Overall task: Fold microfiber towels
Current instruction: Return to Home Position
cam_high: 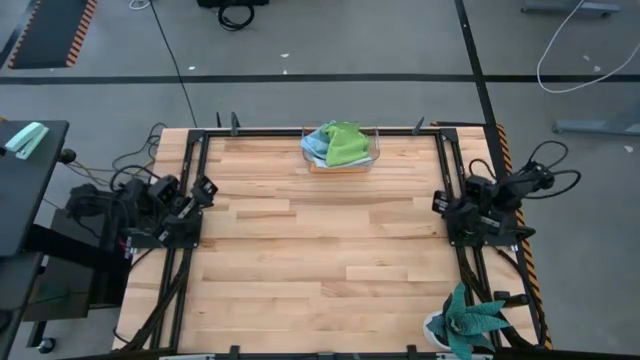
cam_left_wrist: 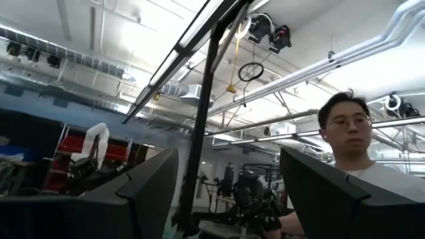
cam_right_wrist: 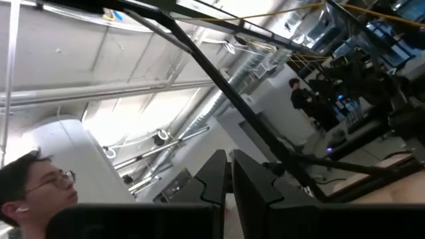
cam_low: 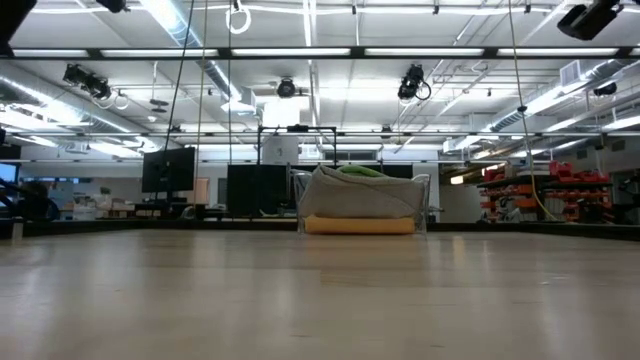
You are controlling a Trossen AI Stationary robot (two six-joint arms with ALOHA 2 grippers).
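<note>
**Towels, four.** All lie inside the clear box (cam_high: 378,145), which stands at the middle of the desk's (cam_high: 320,260) far edge.
- Green towel (cam_high: 348,143): top of the pile, rumpled rather than flat.
- Light blue towel (cam_high: 315,146): beside the green one, on the left arm's side of the box.
- Orange towel (cam_high: 338,167): bottom layer, showing along the box's near wall.
- Grey towel (cam_low: 355,200): seen in the low view only, between the orange and the green.

**Axis.** The box runs side to side along the far edge, and the pile fills it on the same line. The green towel is bunched and shows no clear long axis or pointing direction of its own.

**Left tool** (cam_high: 205,188): on the left of the box and nearer the front of the desk, by the side rail. Its fingers (cam_left_wrist: 149,192) stand wide apart with nothing between them, and it is tipped up toward the ceiling.

**Right tool** (cam_high: 440,203): on the right of the box, also nearer the front. Its fingers (cam_right_wrist: 216,176) are shut and hold nothing. It is tipped upward too.

**Relation.** The box lies between the two tools and farther back than both. The right tool looks slightly nearer to it. No towel lies out on the desk, so the folding appears finished and only parking the arms seems to be left. That move would call for no reach toward the box.

**Other.**
- Plant (cam_high: 465,320): at the front corner on the right arm's side, well apart from the box.
- Person (cam_left_wrist: 382,182): visible beyond the desk in both wrist views.
</note>
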